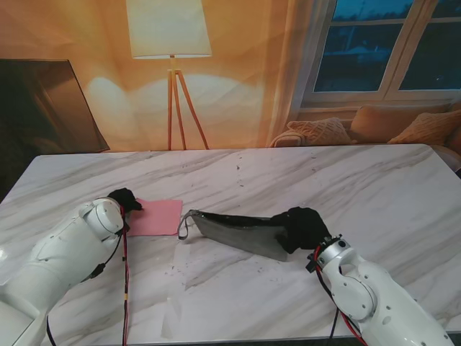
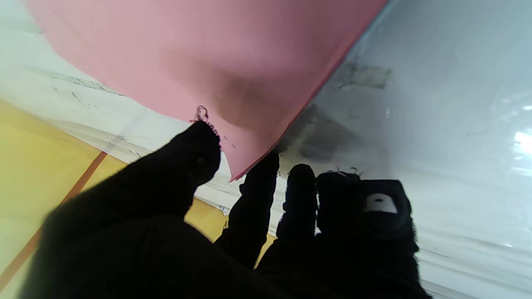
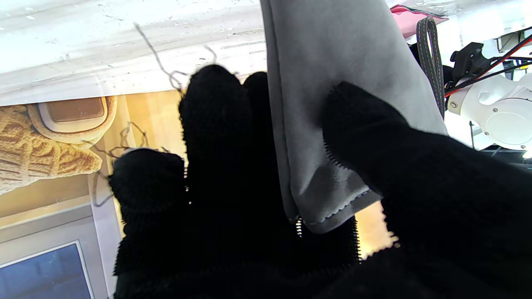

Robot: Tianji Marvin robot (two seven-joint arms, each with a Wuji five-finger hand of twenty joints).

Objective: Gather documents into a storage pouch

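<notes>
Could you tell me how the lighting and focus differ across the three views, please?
Stand view: warm lamp light on the wall, the marble table evenly lit and sharp. Left wrist view: the left robot hand is a near-black silhouette, its shadow falls on the pink sheet, and glare whitens the table. Right wrist view: the right robot hand is dark against a well-lit grey pouch; the table edge is overexposed.
</notes>
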